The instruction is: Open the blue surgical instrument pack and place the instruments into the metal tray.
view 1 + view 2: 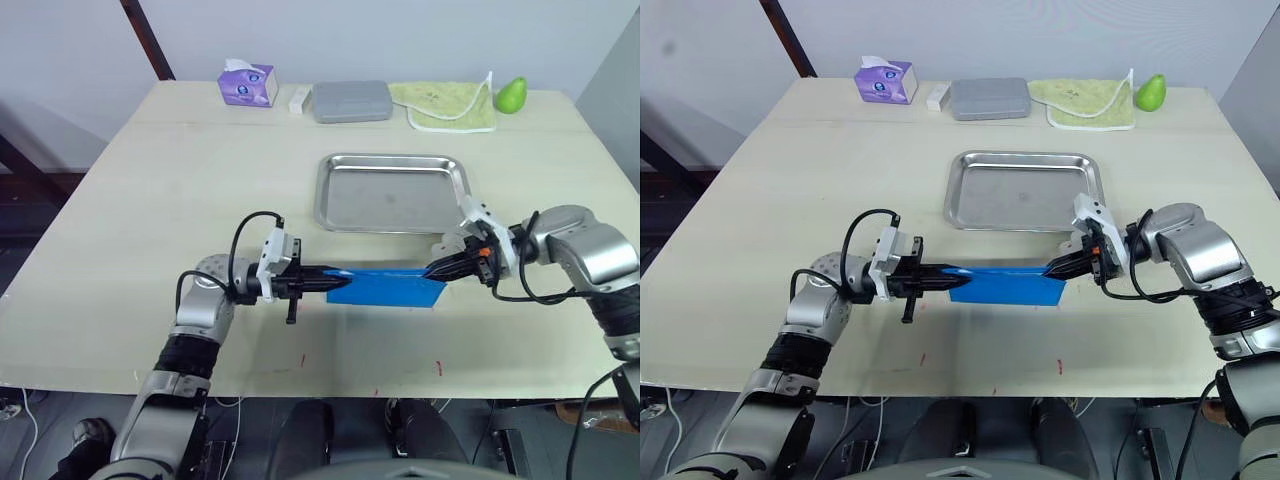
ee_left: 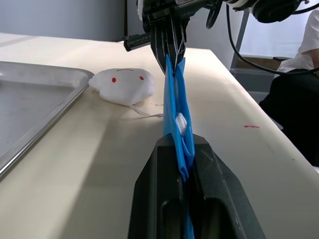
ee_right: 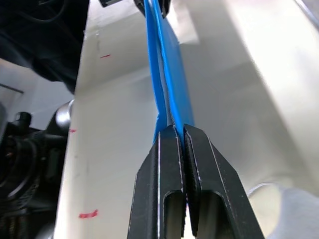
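The blue surgical instrument pack [image 1: 385, 288] is held on its edge just above the table's front centre, stretched between both grippers. My left gripper [image 1: 335, 278] is shut on its left end, and the left wrist view shows the blue sheet pinched between the left gripper [image 2: 182, 144] pads. My right gripper [image 1: 435, 270] is shut on the right end, clamping the folded blue edge [image 3: 167, 74]. The instruments are hidden from view. Behind the pack lies the metal tray [image 1: 320, 195], shiny and empty.
A small white soft object with red dots [image 2: 124, 84] lies between the tray and the right gripper. Along the far edge sit a purple tissue box [image 1: 247, 83], a grey case [image 1: 351, 101], a pale green cloth [image 1: 445, 104] and a green pear [image 1: 512, 94].
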